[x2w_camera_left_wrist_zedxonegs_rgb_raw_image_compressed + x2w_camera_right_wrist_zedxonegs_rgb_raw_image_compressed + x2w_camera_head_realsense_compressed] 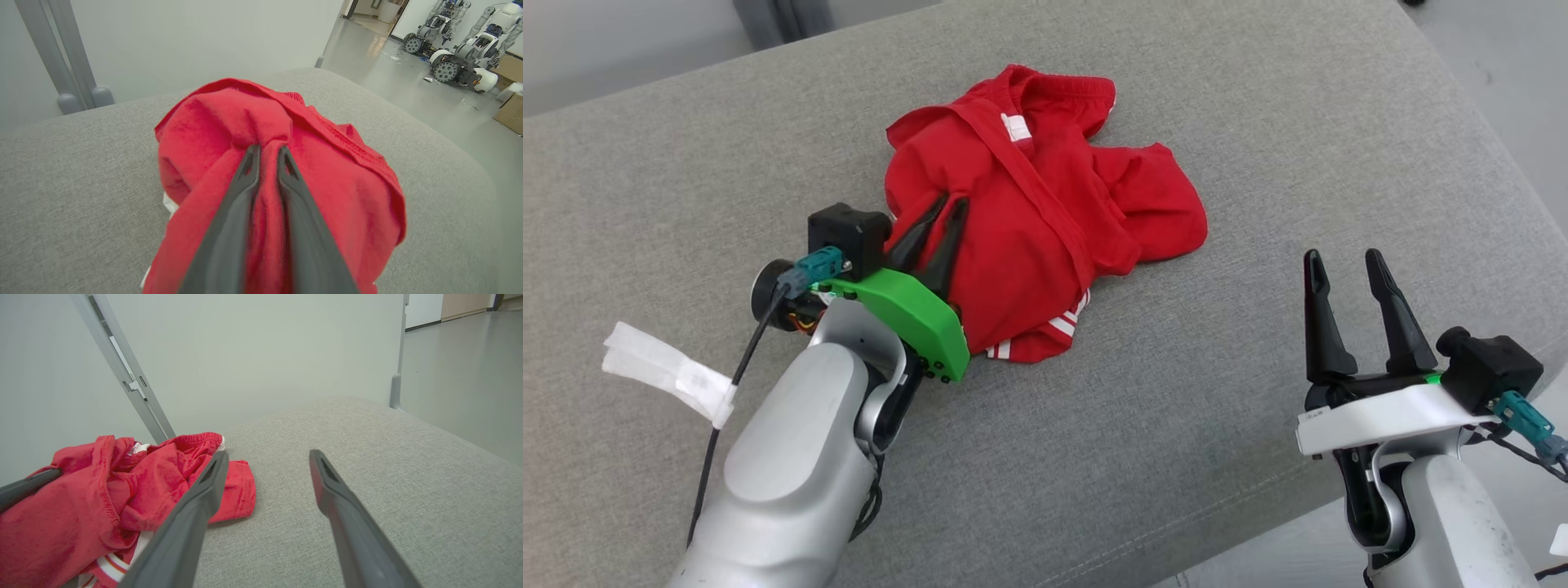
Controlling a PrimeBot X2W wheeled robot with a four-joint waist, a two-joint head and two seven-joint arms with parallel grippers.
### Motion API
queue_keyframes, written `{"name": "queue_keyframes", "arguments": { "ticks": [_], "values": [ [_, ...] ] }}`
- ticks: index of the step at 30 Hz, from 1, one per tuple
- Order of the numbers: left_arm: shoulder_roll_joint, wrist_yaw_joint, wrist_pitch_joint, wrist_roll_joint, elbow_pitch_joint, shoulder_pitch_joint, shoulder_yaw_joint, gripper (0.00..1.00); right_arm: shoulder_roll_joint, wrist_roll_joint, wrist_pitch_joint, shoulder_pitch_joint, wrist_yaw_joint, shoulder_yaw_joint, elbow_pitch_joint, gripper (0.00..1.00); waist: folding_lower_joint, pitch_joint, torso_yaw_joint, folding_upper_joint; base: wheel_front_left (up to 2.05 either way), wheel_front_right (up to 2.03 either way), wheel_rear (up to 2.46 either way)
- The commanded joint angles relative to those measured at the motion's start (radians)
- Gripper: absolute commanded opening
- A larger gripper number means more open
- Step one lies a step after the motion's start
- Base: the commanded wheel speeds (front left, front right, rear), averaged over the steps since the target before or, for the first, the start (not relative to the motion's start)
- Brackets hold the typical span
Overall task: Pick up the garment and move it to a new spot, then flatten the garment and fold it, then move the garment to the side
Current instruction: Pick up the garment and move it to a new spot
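Cushion (1258, 122) bears garment (1029, 212); robots (470, 49), perhaps boxes (510, 116), stand beyond.

Bright, even indoor light leaves only a faint shadow beneath the garment (1045, 204). The wrist views stretch at their edges, the left gripper (267, 149) blurs near the lens, and the floor (376, 49) shows pale glare.

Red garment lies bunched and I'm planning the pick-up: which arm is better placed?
Left. The left gripper is on the red garment, fingers closed on a fold. The right gripper stands open over bare cushion, apart from the cloth.
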State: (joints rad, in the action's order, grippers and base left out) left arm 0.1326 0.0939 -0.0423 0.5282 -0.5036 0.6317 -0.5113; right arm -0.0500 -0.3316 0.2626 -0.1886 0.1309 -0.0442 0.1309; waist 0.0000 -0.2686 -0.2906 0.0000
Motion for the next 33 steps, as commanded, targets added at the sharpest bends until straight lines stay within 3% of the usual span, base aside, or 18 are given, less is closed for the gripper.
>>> {"name": "queue_keyframes", "arguments": {
  "ticks": [1,7,12,26,33],
  "values": [
    [-0.003,0.004,-0.025,-0.012,-0.006,-0.004,-0.001,1.00,-0.001,0.010,0.003,0.008,0.000,-0.004,0.004,1.00,0.0000,0.017,0.012,0.0000,0.00,0.00,0.00],
    [0.011,-0.011,-0.136,-0.024,-0.004,0.018,0.023,1.00,-0.001,0.024,0.003,0.033,0.000,-0.005,-0.007,1.00,0.0000,0.073,0.047,0.0000,0.00,0.00,0.00],
    [0.036,-0.051,-0.194,-0.038,0.018,-0.005,0.062,1.00,-0.001,0.047,0.003,0.052,0.000,0.004,-0.005,1.00,0.0000,0.112,0.097,0.0000,0.00,0.00,0.00],
    [0.130,-0.103,-0.223,-0.053,0.161,-0.197,0.206,1.00,-0.001,0.090,0.003,0.086,0.000,0.007,0.001,1.00,0.0000,0.196,0.241,0.0000,0.00,0.00,0.00],
    [0.126,-0.128,-0.223,-0.095,0.272,-0.341,0.310,1.00,-0.001,0.103,0.003,0.101,0.000,0.009,0.003,1.00,0.0000,0.224,0.280,0.0000,0.00,0.00,0.00]
  ]
}}
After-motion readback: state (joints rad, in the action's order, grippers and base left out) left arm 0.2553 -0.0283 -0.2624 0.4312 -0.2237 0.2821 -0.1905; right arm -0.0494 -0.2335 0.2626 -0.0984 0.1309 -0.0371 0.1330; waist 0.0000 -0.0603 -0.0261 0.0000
